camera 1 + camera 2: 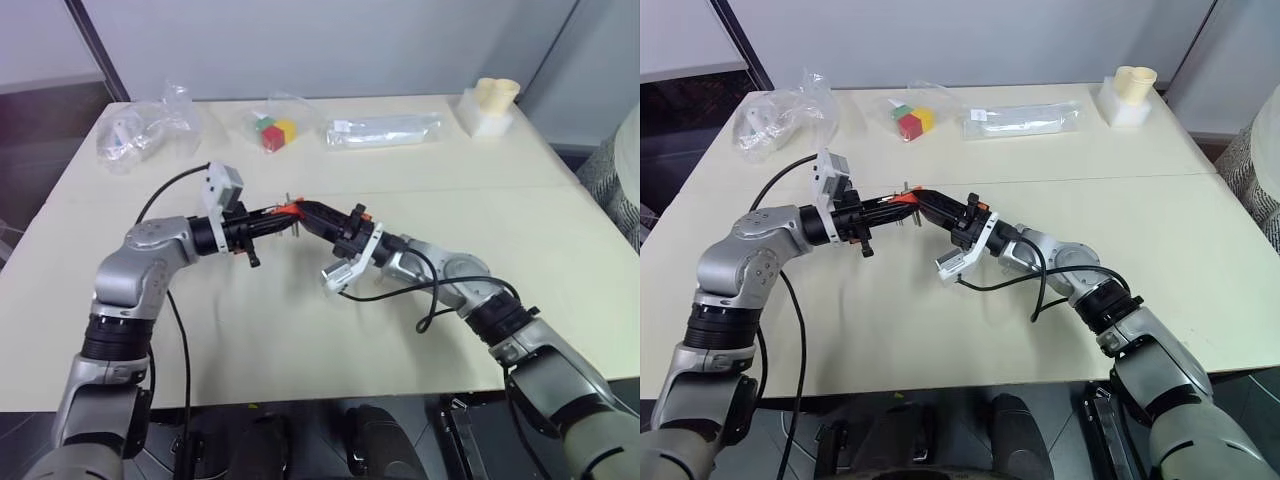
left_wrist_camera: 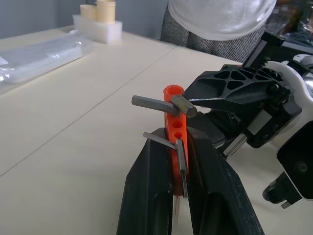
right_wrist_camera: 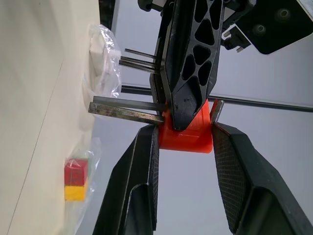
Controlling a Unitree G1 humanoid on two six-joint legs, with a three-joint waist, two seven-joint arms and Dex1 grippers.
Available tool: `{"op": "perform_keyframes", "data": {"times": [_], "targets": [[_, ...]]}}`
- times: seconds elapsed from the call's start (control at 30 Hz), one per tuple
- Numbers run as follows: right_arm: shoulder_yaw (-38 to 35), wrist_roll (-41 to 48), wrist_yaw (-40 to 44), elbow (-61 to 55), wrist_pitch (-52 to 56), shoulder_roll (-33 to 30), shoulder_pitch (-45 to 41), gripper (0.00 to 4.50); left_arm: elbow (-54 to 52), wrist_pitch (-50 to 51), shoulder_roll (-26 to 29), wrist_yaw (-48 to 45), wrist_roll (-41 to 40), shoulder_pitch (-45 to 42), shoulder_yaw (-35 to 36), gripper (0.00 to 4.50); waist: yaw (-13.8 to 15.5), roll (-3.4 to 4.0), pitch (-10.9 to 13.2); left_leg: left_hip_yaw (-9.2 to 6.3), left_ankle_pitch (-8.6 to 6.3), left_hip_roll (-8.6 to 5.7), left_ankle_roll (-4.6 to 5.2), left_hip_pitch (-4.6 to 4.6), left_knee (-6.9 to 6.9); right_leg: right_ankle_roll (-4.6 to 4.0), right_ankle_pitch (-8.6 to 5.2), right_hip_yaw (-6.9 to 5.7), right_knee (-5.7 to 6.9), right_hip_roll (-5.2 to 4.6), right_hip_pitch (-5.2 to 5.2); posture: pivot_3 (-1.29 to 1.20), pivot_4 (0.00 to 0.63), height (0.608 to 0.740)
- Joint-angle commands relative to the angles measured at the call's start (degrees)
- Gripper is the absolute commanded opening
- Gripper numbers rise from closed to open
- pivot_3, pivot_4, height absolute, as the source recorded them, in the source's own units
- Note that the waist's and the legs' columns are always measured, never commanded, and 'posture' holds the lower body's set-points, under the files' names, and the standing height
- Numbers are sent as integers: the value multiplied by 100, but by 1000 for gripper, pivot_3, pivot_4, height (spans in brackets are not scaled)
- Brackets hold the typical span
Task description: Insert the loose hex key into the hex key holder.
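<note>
The two arms meet in the air over the table (image 1: 300, 340), near its middle; between them is the holder (image 2: 174, 122), a small orange block with round holes in its end; the left gripper (image 2: 180, 166) is pressed tight on the holder, one black finger on each side, so the block stands up between its fingers (image 2: 146, 196); a few grey keys stick out of the holder to the side, and one thin key lies along the block between the left fingers; the right gripper (image 3: 183, 147) comes in from the other side and also has the holder between its two fingers (image 3: 142, 181), which are partly spread to the width of the block and touch its sides; a thicker grey key sits at the top end of the holder with its six-sided tip showing, just by the right gripper's finger; I cannot tell if it is all the way in its hole; at the far side of the table lie a clear bag with red, green and yellow cubes (image 1: 273, 133), a crumpled clear bag (image 1: 145, 130), a long clear packet (image 1: 385, 130) and a white block with pale cups (image 1: 490, 105); a white rounded thing on grey woven fabric stands past the table edge.
</note>
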Motion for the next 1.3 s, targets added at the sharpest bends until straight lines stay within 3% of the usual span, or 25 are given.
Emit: {"op": "perform_keyframes", "data": {"times": [0.03,0.27,0.5,0.7,0.9,1.07,1.3], "targets": [[-218,241,112,-135,1,-2,43,1063,-76,-157,-32,74,-11,-53,136,51,1,0,0,0,0,0,0,0,0,0,0,0,0,0,0,0,150,740],[-308,635,464,-13,-29,68,65,1063,-51,-231,-61,93,33,-43,122,51,-2,0,0,0,0,0,0,0,1,0,0,0,0,0,1,0,150,740],[-332,716,701,-24,-87,46,139,4457,-10,-321,-84,76,75,-42,98,0,4,0,0,0,0,0,0,0,3,0,0,0,0,0,1,0,150,740],[-328,677,762,-30,-150,-25,129,4457,-21,-391,-93,66,90,-29,114,0,5,0,0,0,0,0,0,0,4,0,0,0,1,0,1,0,150,740],[-1160,2542,1993,19,747,391,570,4457,-145,-670,-115,85,143,63,138,0,14,0,-1,-1,0,1,1,0,7,0,0,0,0,-1,6,0,150,740],[-1967,3854,3408,-781,2733,702,867,4457,-291,-1095,-341,376,185,260,230,0,34,0,-1,-2,-1,3,2,0,9,1,1,0,1,-2,7,0,150,740],[-2544,4845,5117,-2180,5676,437,1043,4457,-282,-1820,-835,846,480,444,110,0,163,1,-1,-1,-6,3,10,-2,26,1,1,-2,3,-2,8,0,150,740]]}}
